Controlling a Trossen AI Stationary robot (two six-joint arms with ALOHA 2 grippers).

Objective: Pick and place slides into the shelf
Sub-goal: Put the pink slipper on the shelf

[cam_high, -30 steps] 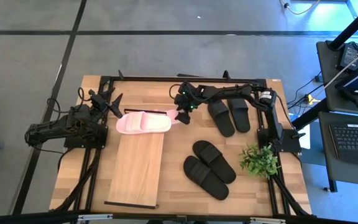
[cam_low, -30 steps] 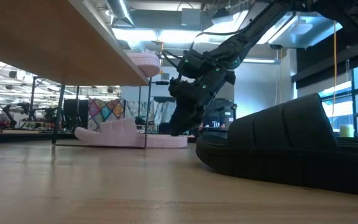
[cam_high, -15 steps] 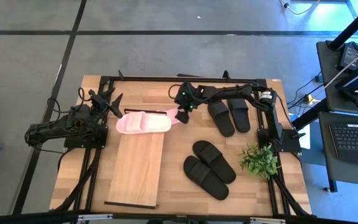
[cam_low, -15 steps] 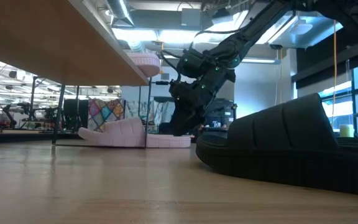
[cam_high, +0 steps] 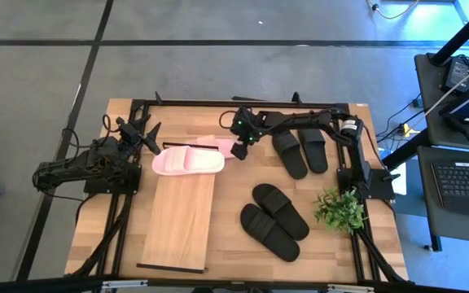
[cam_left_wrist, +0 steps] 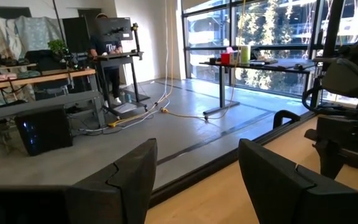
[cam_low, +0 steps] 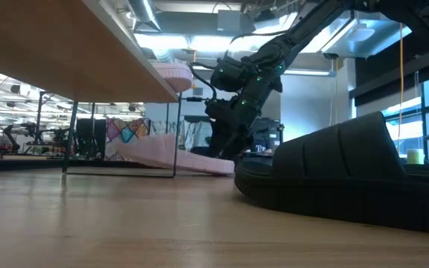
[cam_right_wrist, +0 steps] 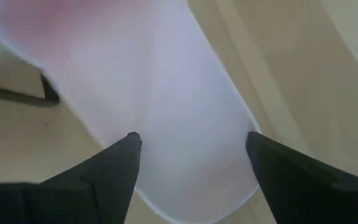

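Observation:
One pale pink slide (cam_high: 187, 161) lies on the far end of the shelf (cam_high: 177, 220), a light-wood plank on a thin black frame. The second pink slide (cam_high: 218, 144) pokes out from below that end, and in the low view it (cam_low: 170, 155) slopes down toward my right gripper (cam_high: 236, 147). That gripper holds its end. Two black pairs lie flat on the table, one at the far right (cam_high: 300, 150) and one nearer the front (cam_high: 273, 220). My left gripper (cam_high: 142, 130) waits open at the table's left, touching nothing. My right gripper (cam_right_wrist: 191, 140) has the second pink slide by its rounded end (cam_right_wrist: 229, 146), pinched across its width, one finger (cam_right_wrist: 123, 162) on each side edge. It comes slanting down from the table's right. The slide sits tilted, its held end low by the table and its other end raised under the shelf.
A small green plant (cam_high: 340, 207) stands on the table's right side beside the right arm's base. The nearer black pair fills the right of the low view (cam_low: 348, 182). The shelf's black legs (cam_low: 176, 134) stand beside the held slide. Bare plank reaches toward the near edge.
My right gripper has shifted a little toward the table's far edge, keeping its hold. The second pink slide first slid along the table with it, then tipped from lying flat to sloping, its end under the shelf now higher.

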